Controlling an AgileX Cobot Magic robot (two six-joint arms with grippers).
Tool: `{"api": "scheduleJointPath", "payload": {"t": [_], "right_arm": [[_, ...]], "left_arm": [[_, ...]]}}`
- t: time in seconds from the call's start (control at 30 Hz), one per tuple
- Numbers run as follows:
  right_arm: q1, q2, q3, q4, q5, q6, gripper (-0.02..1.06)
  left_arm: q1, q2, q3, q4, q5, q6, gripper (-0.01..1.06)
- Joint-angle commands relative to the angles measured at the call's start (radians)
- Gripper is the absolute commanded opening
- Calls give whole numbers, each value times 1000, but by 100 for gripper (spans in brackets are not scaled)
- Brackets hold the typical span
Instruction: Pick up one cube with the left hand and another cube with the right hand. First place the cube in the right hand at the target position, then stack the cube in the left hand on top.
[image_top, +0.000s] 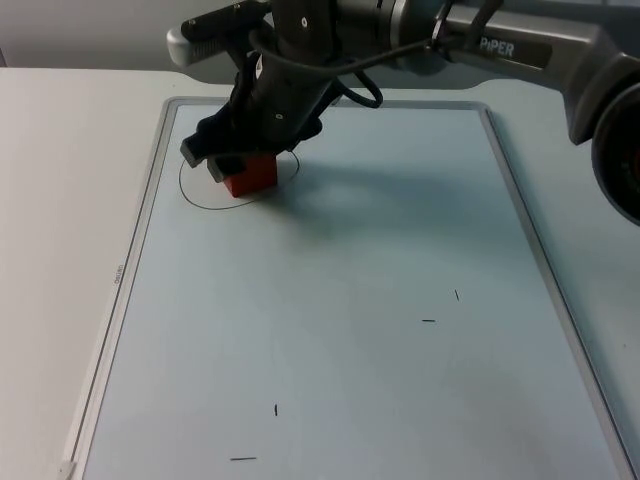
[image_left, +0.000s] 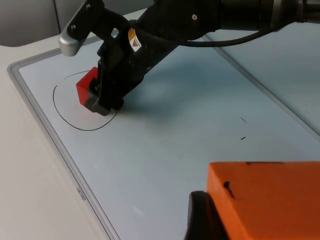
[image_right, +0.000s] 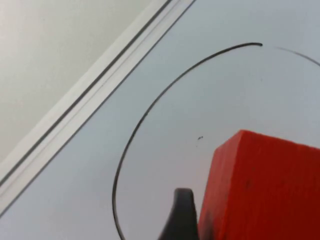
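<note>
A red cube (image_top: 251, 176) sits inside the drawn circle (image_top: 192, 199) at the mat's far left corner, and my right gripper (image_top: 233, 164) is shut on it, low over the mat. In the right wrist view the red cube (image_right: 260, 190) presses against a black fingertip (image_right: 183, 212), with the circle line (image_right: 145, 117) curving past it. The left wrist view looks across at the right gripper (image_left: 96, 96) and the red cube (image_left: 86, 83). Close to that camera, my left gripper (image_left: 250, 225) is shut on an orange cube (image_left: 270, 195), one fingertip (image_left: 200, 215) against its side.
A pale blue mat (image_top: 350, 350) with a grey border (image_top: 135, 250) covers the table. Short pen marks (image_top: 428, 321) dot its near half. The right arm (image_top: 520, 45) stretches across the mat's far edge. White table lies left of the mat.
</note>
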Motion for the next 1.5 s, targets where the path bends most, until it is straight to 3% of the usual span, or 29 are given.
{"api": "scheduleJointPath", "payload": {"t": [0.0,0.37,0.57,0.83,0.97,1.13,1.17,1.3,1.47], "right_arm": [[1,-4,-10,2,-10,-6,69],[1,-40,-10,2,-2,-6,69],[1,-184,-10,0,14,-30,69],[3,-509,-10,50,135,-166,69],[3,-725,-10,202,210,-318,69],[3,-891,-10,297,328,-424,69],[3,-944,-10,299,383,-435,69],[3,-1033,-10,301,459,-435,69],[3,-1144,-10,316,459,-437,69]], "left_arm": [[-6,-3,1,-7,-11,-1,0],[-6,-3,1,-4,-13,-1,0],[-6,-3,1,7,-17,-1,0],[-6,-3,1,24,-72,-1,0],[-6,35,1,36,-124,2,0],[-6,148,-4,40,-183,15,0],[-6,174,-14,42,-190,29,0],[-6,270,-72,49,-197,59,0],[-4,396,-191,54,-199,111,0]]}}
